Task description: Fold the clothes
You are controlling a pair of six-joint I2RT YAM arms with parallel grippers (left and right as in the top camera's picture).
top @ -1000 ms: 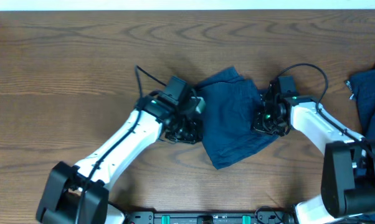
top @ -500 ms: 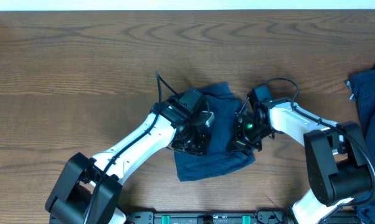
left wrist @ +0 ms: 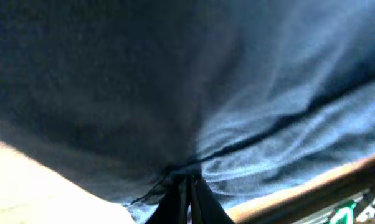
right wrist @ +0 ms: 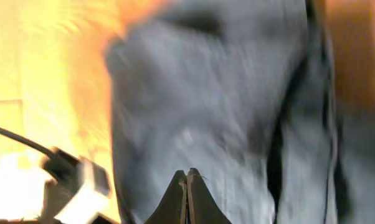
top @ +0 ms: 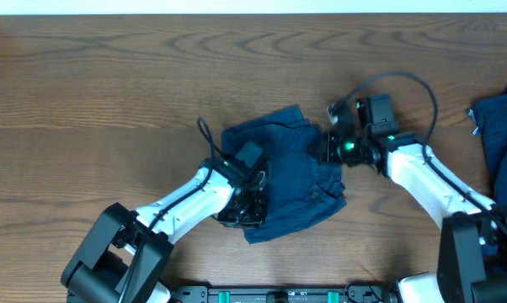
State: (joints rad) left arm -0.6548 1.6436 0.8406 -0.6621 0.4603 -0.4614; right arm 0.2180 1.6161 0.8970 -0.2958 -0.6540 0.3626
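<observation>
The dark navy shorts (top: 291,168) lie in a folded, rumpled heap at the table's middle. They fill the left wrist view (left wrist: 237,93) and the right wrist view (right wrist: 212,106). My left gripper (top: 250,204) is at the heap's lower left edge. In its wrist view the fingers (left wrist: 186,180) are shut, with cloth bunched at their tips. My right gripper (top: 328,148) is at the heap's upper right edge. Its fingers (right wrist: 187,175) are pressed together above flat cloth, with no cloth bunched between them.
A second dark navy garment (top: 499,126) lies at the table's right edge. The brown wooden table (top: 110,93) stretches out to the left and back. Black cables loop off both wrists, and the left arm shows in the right wrist view (right wrist: 69,186).
The shorts have been pulled left and folded into a tighter heap. My left gripper moved down and left with the cloth. My right gripper moved from the heap's lower right up to its upper right edge.
</observation>
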